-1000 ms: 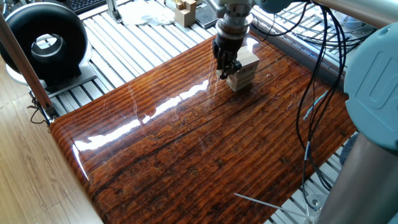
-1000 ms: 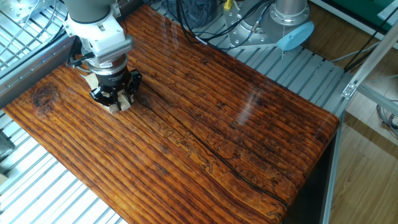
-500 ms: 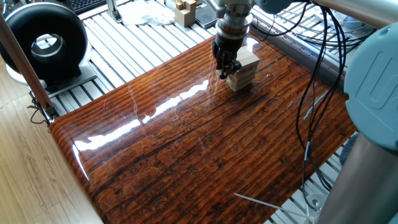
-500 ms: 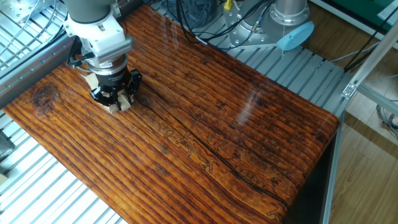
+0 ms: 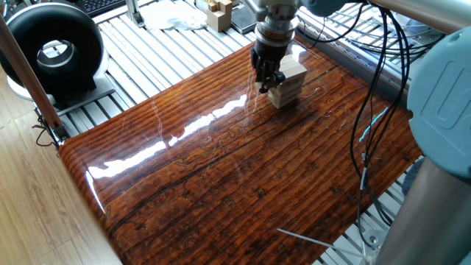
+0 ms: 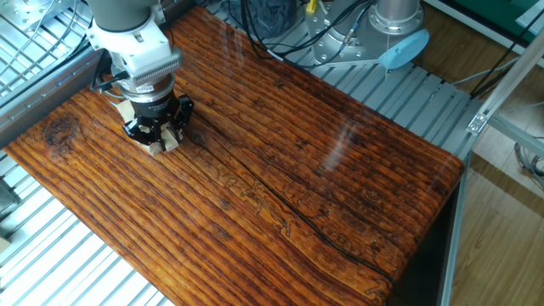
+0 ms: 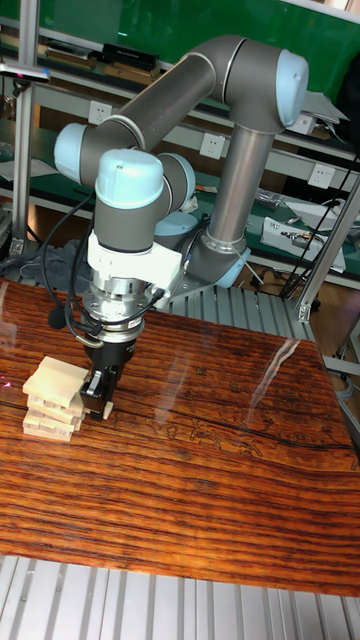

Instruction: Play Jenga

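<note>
The Jenga tower (image 5: 291, 82) of pale wooden blocks in crosswise layers stands near the far corner of the glossy brown table (image 5: 221, 169). In the tall fixed view the tower (image 7: 52, 400) sits at the table's left side. My gripper (image 7: 100, 392) hangs straight down against the tower's right side, with its fingers at mid-height. In the other fixed view my gripper (image 6: 161, 136) covers most of the tower, and a pale block end (image 6: 167, 143) shows between the black fingers. The fingers look shut on that block.
A black round device (image 5: 53, 50) stands off the table's far left. A cluster of pale wooden pieces (image 5: 219, 12) lies on the slatted metal frame behind the table. Cables (image 5: 375, 110) hang along the right edge. A thin white stick (image 5: 309, 240) lies at the near right corner.
</note>
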Available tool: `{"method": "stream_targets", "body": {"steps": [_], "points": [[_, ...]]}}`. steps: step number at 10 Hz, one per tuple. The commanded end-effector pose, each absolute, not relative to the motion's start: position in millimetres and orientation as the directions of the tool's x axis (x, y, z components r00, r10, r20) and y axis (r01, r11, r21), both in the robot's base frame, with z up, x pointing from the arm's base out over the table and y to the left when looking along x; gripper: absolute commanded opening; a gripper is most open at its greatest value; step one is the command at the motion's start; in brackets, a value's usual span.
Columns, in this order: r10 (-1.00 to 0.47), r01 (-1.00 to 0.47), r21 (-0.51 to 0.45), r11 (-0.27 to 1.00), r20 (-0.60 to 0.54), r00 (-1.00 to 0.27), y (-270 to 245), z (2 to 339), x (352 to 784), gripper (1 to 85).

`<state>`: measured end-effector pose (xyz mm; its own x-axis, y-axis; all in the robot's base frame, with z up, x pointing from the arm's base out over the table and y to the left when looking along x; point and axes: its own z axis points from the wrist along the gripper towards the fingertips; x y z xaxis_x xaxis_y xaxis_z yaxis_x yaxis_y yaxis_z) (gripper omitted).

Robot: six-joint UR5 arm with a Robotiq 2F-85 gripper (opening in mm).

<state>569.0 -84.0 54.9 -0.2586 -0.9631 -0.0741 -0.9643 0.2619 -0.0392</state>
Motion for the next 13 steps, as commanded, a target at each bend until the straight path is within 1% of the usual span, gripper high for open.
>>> {"method": "stream_targets", "body": {"steps": [1, 13], "points": [[-0.96, -0.962, -0.042, 0.271, -0.09, -0.267, -81.2, 56.2, 571.7, 28.3], [-0.957, -0.96, -0.038, 0.279, -0.097, -0.274, -75.6, 56.9, 573.0, 28.3]]}}
